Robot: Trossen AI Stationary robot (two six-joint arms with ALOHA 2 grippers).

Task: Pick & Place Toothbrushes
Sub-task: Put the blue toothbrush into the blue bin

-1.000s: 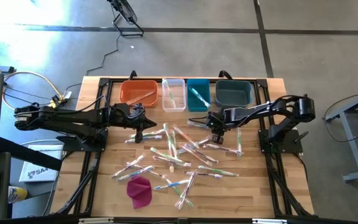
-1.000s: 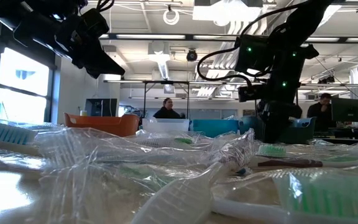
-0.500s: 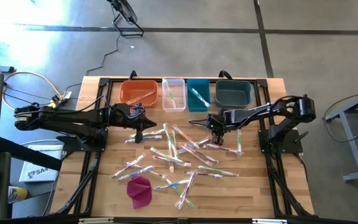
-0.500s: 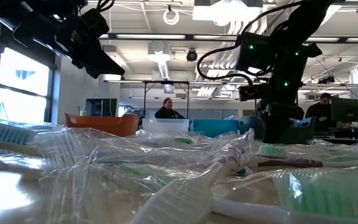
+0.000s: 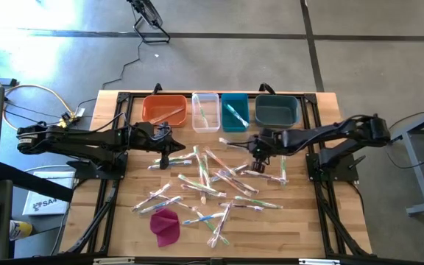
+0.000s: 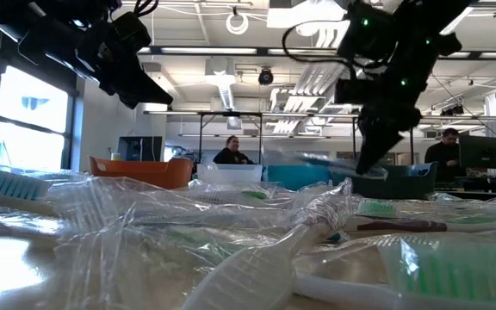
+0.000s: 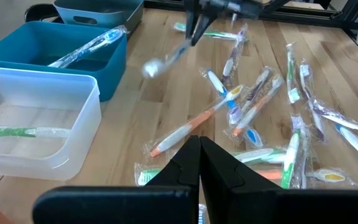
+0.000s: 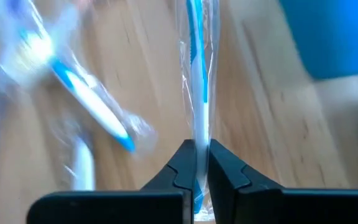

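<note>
- A wrapped blue-and-white toothbrush is pinched between the fingers of the right gripper; its wrapper extends forward from the jaws.
- In the low view that brush hangs off the table, projecting sideways from the jaws.
- The right gripper is above the far edge of the pile, near the teal bin.
- The remaining toothbrushes lie scattered on the table, below and nearer than the right jaws, most in clear wrappers with green, blue, pink or white handles.
- One brush lies in the teal bin; a green one lies in the clear bin.
- The orange bin holds one brush; I cannot tell what the grey bin holds.
- The four bins stand in a row at the far edge, beyond both grippers.
- The left gripper has its fingers pressed together with nothing between them, as the left wrist view shows.
- It sits at the pile's far left edge, just nearer than the orange bin.
- A magenta cloth lies at the near edge, well apart from both jaws.
- In the low view, two people show in the room beyond the table.
</note>
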